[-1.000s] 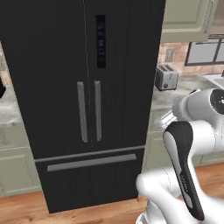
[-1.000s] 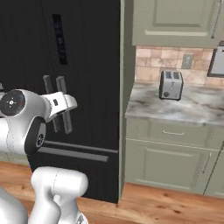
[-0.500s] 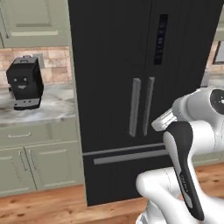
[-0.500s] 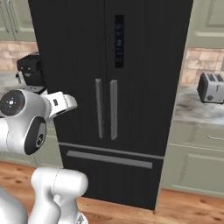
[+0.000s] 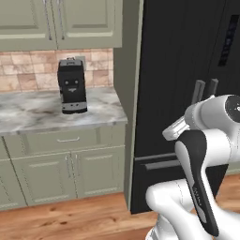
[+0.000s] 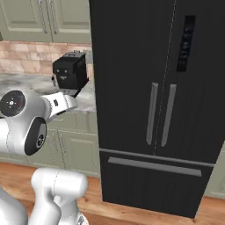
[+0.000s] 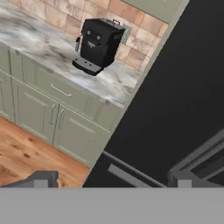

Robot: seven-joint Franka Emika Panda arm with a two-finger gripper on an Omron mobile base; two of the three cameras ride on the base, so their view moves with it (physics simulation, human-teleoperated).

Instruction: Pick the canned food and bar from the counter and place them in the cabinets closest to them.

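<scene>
The hand (image 7: 111,178) sits nearest, its two dark fingertips (image 7: 43,178) set wide apart at the bottom of the hand view, with nothing between them. Past them lies a wooden floor (image 7: 26,153); in the left base view the white arm (image 5: 201,154) folds up in front of a tall black fridge (image 5: 187,70).

Beyond the floor stands a row of sage-green base cupboards (image 5: 61,173) with drawers and slim handles, carrying the grey-white marbled surface (image 5: 33,110). That surface ends against the left side of the fridge. On it, toward the back and near the brick-patterned tile wall (image 5: 28,75), stands a black coffee machine (image 5: 71,86) — upright, its front facing out. The stretch of surface in sight carries no tin and no bar, so where they lie cannot be told.

Farthest up, pale green wall cabinets (image 5: 61,21) hang over the surface, doors closed. The fridge doors (image 6: 158,74) have two long upright handles (image 6: 160,114) side by side, a drawer below, and a small dark panel (image 6: 186,44) high on the right door.
</scene>
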